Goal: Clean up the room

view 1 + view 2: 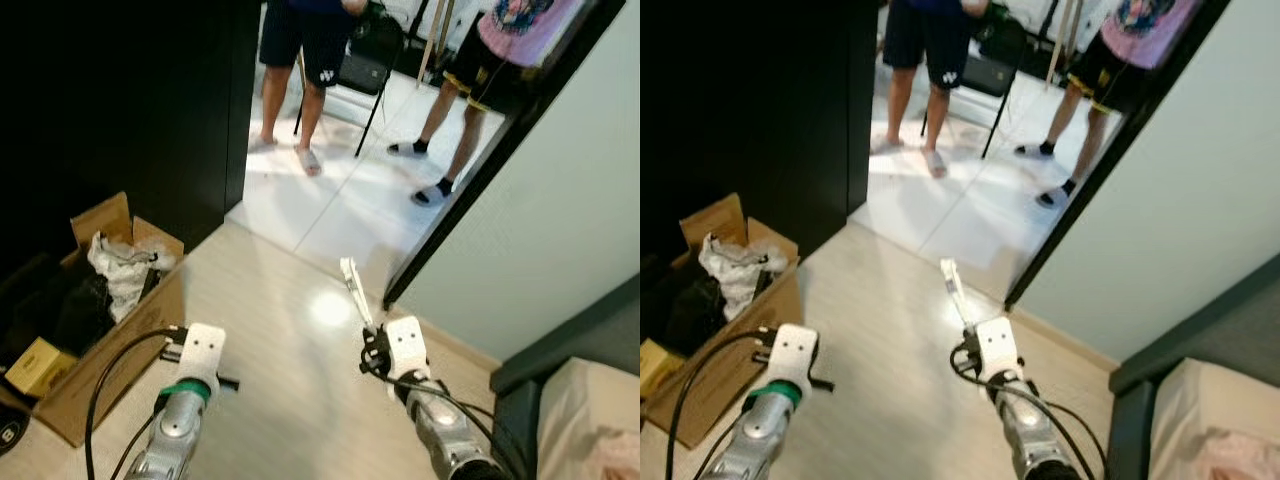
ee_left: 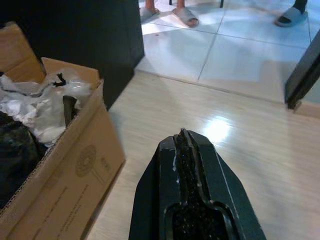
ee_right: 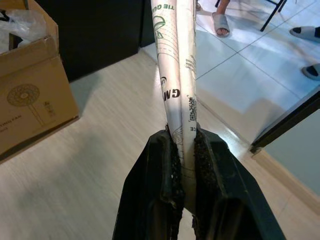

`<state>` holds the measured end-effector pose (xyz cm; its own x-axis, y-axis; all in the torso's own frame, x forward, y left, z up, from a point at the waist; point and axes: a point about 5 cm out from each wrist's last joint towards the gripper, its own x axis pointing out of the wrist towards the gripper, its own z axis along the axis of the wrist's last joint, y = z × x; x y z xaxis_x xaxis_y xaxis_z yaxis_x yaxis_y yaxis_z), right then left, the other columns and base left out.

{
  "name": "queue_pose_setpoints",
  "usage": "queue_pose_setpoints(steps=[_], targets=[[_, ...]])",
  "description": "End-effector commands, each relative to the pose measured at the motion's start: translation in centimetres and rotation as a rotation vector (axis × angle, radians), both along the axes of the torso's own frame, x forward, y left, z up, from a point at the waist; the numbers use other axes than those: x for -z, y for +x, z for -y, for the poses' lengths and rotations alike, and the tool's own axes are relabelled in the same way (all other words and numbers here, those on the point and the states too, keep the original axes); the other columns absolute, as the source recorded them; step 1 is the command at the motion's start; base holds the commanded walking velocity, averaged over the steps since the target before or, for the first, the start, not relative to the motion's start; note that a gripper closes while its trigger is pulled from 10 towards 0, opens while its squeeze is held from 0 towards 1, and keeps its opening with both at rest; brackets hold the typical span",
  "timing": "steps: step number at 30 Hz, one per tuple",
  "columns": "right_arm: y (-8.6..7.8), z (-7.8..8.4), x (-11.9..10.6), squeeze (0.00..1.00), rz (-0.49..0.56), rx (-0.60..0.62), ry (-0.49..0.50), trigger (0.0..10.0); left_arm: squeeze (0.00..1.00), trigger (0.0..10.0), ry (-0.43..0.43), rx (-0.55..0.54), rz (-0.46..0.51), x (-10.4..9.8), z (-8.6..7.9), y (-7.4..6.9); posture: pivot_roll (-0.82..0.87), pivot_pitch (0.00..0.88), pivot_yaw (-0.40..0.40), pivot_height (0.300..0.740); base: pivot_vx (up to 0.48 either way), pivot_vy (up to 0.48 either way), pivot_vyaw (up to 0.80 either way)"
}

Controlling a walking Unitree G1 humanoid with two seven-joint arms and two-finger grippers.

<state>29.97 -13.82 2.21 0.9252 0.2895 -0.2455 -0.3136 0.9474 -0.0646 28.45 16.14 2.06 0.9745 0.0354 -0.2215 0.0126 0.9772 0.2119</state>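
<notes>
Nearest the camera, two silver arms are held out over a pale wooden floor (image 1: 280,400). The right pincer (image 3: 184,145) is pinched on a folded white paper wrapper (image 3: 176,65) printed with green and black lettering; the wrapper is gripped at its near end and stands up and away from the black fingers (image 3: 165,185), over the floor near the doorway. In the head views the wrapper (image 1: 355,292) is seen rising above the right wrist. The left pincer (image 2: 183,145) is pressed together with nothing between its fingers, and is held above the floor just to the right of a cardboard box (image 1: 95,375).

The box stands open at the near left, against a dark wall (image 1: 120,110). A crumpled white plastic bag (image 1: 120,265) and some dark cloth (image 1: 65,310) are seen inside it. At the near right a corner of a bed (image 1: 590,410) is visible.

Farther off, beyond the doorway, a white tiled floor (image 1: 320,210) is seen, where the legs of two people (image 1: 300,90) and a black folding chair (image 1: 365,75) are standing.
</notes>
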Motion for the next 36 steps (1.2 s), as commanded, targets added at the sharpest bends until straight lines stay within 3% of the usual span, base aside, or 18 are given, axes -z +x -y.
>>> queue_pose_setpoints(steps=[1,5,8,10,12,13,14,16,19,21,26,32,35,36], targets=[[-0.4,0.7,0.7,0.00,-0.048,-0.028,-0.039,10.0,0.00,10.0,-0.033,-0.022,-0.026,0.9,0.5,-0.8,0.09,0.000,-0.259,0.726,0.000,0.000,0.00],[0.1,0.5,0.2,0.00,-0.054,-0.095,-0.067,10.0,0.00,10.0,-0.077,-0.087,-0.035,1.5,-0.1,-1.6,0.12,0.000,-0.261,0.726,0.000,0.000,0.00],[0.8,1.0,-0.2,0.00,-0.053,-0.051,-0.049,10.0,0.00,10.0,-0.077,-0.087,-0.052,1.9,-0.2,-2.1,0.13,0.000,-0.244,0.726,0.000,0.000,0.00],[1.1,1.2,-0.4,0.00,-0.056,-0.005,-0.028,10.0,0.00,10.0,-0.066,-0.064,-0.058,1.9,-0.2,-2.2,0.13,0.000,-0.199,0.726,0.000,0.000,0.00],[1.3,1.0,-0.5,0.00,-0.055,0.072,0.036,10.0,0.00,10.0,-0.008,0.038,-0.076,1.7,-0.2,-2.3,0.12,0.021,-0.094,0.726,0.000,0.000,0.00],[1.3,1.0,-0.5,0.00,-0.055,0.072,0.036,10.0,0.00,10.0,-0.008,0.038,-0.076,1.7,-0.2,-2.3,0.12,0.021,-0.094,0.726,0.000,0.000,0.00],[1.1,0.5,-0.3,0.00,-0.054,0.090,0.066,10.0,0.00,10.0,0.019,0.085,-0.086,1.5,-0.6,-2.3,0.12,0.040,-0.036,0.726,0.000,0.000,0.00],[0.8,0.1,0.0,0.00,-0.059,0.100,0.096,10.0,0.00,10.0,0.046,0.127,-0.096,1.5,-0.9,-2.3,0.11,0.044,-0.025,0.726,0.000,0.000,0.00],[-1.1,-1.5,1.7,0.00,-0.102,0.089,0.147,10.0,0.00,10.0,0.085,0.219,-0.138,1.3,-2.4,-2.4,0.10,0.066,0.041,0.726,0.000,0.000,0.00],[-1.1,-1.5,1.7,0.00,-0.102,0.089,0.147,10.0,0.00,10.0,0.085,0.219,-0.138,1.3,-2.4,-2.4,0.10,0.066,0.041,0.726,0.000,0.000,0.00],[-2.9,-2.3,3.1,0.00,-0.134,0.068,0.147,10.0,0.00,10.0,0.132,0.217,-0.149,1.1,-3.4,-1.7,0.06,0.069,0.053,0.726,0.000,0.000,0.00],[-3.6,-0.9,3.6,0.00,-0.129,0.071,0.077,10.0,0.00,10.0,0.107,0.219,-0.160,1.0,-2.9,-0.8,0.03,0.073,0.041,0.726,0.000,0.000,0.00],[-3.8,2.7,3.6,0.00,-0.124,0.182,0.049,10.0,0.00,10.0,0.080,0.228,-0.167,1.1,-1.7,-0.5,-0.04,0.053,0.062,0.726,0.000,0.000,0.00],[-3.8,2.7,3.6,0.00,-0.124,0.182,0.049,10.0,0.00,10.0,0.080,0.228,-0.167,1.1,-1.7,-0.5,-0.04,0.053,0.062,0.726,0.000,0.000,0.00]])
